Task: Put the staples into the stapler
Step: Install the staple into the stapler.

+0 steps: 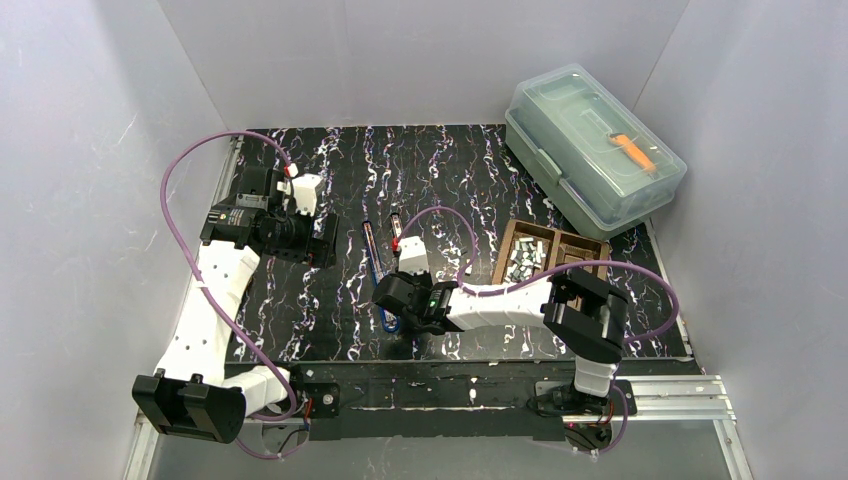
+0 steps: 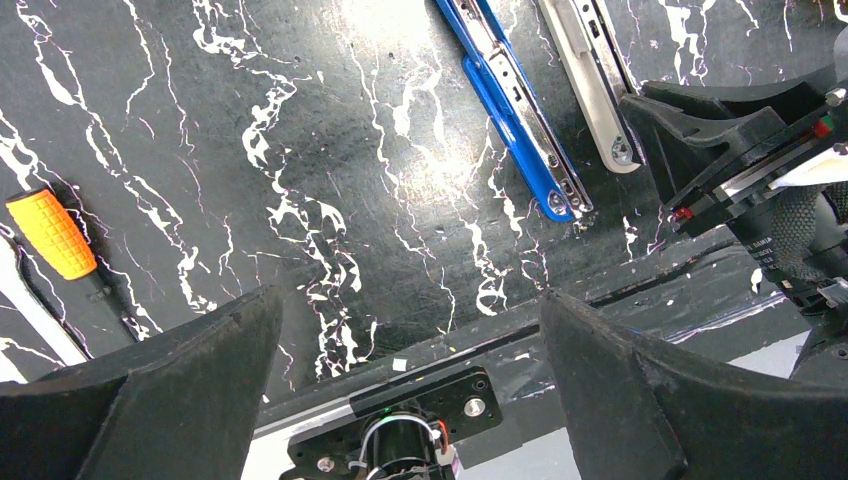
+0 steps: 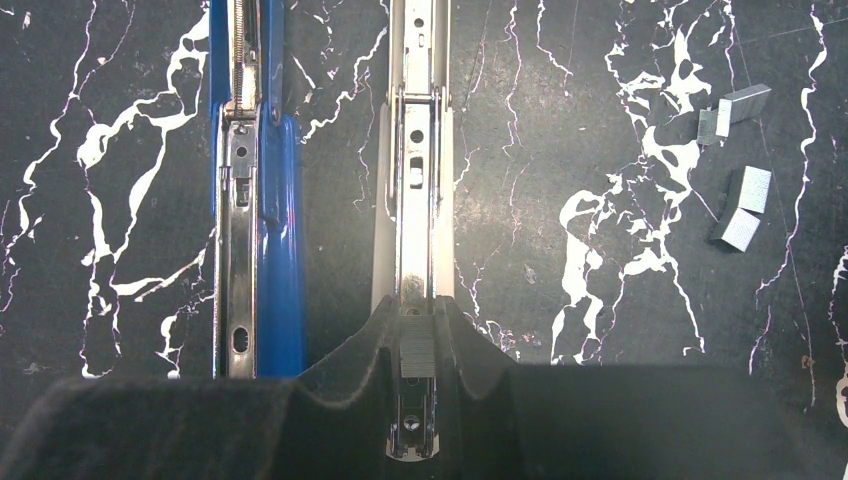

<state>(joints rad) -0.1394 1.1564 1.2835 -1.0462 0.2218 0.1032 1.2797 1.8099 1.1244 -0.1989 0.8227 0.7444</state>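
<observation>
Two staplers lie opened flat on the black marbled mat, a blue one (image 3: pixel 262 200) and a pale one side by side. My right gripper (image 3: pixel 417 330) is shut on a short grey strip of staples (image 3: pixel 417 350), held right over the near end of the pale one's metal channel. In the top view it (image 1: pixel 398 290) sits at the pale stapler's near end (image 1: pixel 385 300). More staples (image 1: pixel 525 262) fill a wooden tray, and a few loose strips (image 3: pixel 745 205) lie to the right. My left gripper (image 2: pixel 410 340) hangs open and holds nothing, left of the staplers (image 2: pixel 510 100).
A clear lidded plastic box (image 1: pixel 595 150) with an orange tool inside stands at the back right. The wooden tray (image 1: pixel 590 245) sits beside the right arm. An orange-handled tool (image 2: pixel 50 232) lies on the mat at the left. Grey walls close in the sides.
</observation>
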